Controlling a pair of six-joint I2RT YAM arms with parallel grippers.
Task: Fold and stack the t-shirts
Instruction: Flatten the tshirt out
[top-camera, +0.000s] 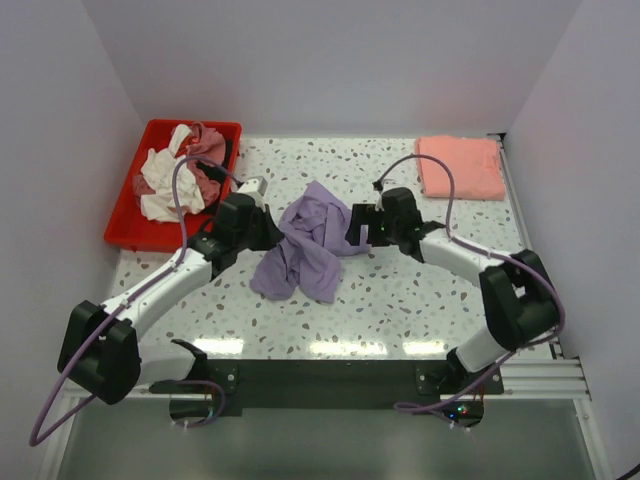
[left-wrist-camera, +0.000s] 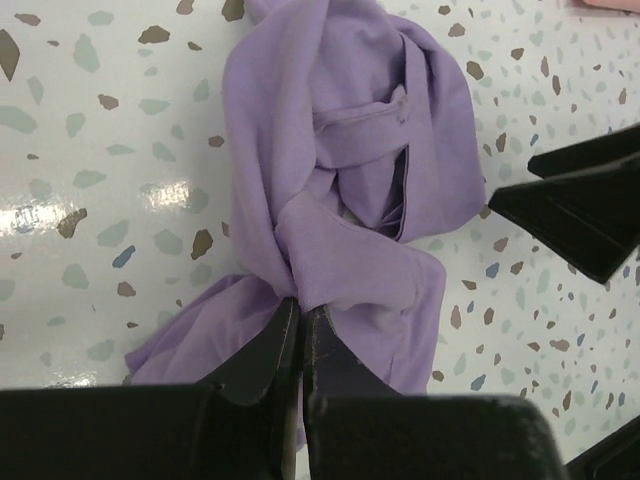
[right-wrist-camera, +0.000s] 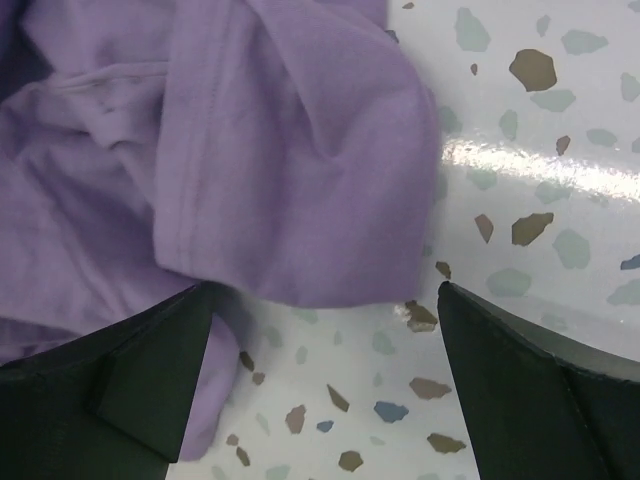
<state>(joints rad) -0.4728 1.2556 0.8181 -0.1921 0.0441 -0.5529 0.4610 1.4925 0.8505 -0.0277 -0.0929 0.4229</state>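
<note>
The left gripper (left-wrist-camera: 302, 312) is pinched shut on a twisted fold of the purple shirt (left-wrist-camera: 350, 150), bunched mid-table; the right gripper (right-wrist-camera: 325, 295) gapes open at its 3 o'clock edge; light, limp cloth, probably best taken at the hem corners; a folded pink shirt (top-camera: 460, 166) lies at 1 o'clock.

Seen from above, the tips of the left claw (top-camera: 268, 226) and the right claw (top-camera: 354, 236) are lost between their own black housings and the crumpled lavender-purple cloth t-shirt (top-camera: 308, 245).

In the left wrist view the folded salmon-pink cloth t-shirt (left-wrist-camera: 612, 4) is only a sliver, cut off at the far right corner.

In the right wrist view the lavender cloth (right-wrist-camera: 200, 150) runs off the left and far edges.

In the red plastic tray (top-camera: 126, 220), the tangled white shirt (top-camera: 160, 192) and dusty-rose shirt (top-camera: 207, 140) overlap, and their number cannot be told.
</note>
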